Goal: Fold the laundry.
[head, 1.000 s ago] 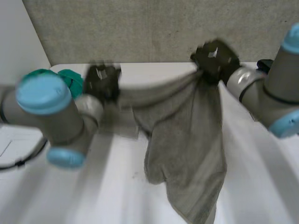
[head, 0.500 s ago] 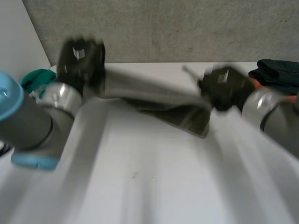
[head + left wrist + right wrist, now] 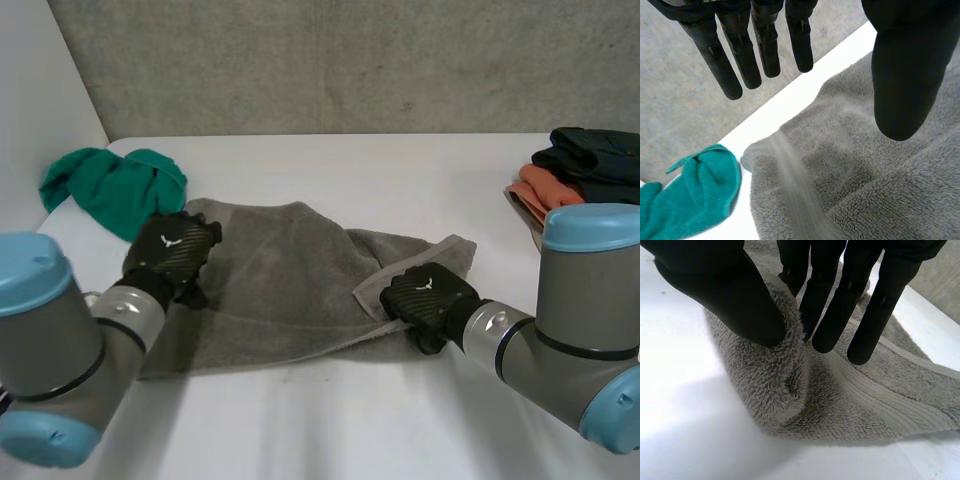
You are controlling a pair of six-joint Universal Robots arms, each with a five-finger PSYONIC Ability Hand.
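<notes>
Left hand [image 3: 172,250] over left edge of grey towel [image 3: 280,285], fingers [image 3: 747,55] straight, spread from thumb, holding nothing. Right hand [image 3: 428,295] at towel's right edge, lower centre-right of frame. Its wrist view showed thumb and fingers pinching raised terry fold. Towel lay rumpled mid-bench [image 3: 330,420]. Green cloth [image 3: 115,185] bunched upper left; folded pile [image 3: 580,165] far right.

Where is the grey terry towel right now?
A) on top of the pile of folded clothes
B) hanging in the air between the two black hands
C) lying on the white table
C: the grey terry towel lies spread on the white table, with the left hand over one end and the right hand pinching a ridge near the other.
</notes>
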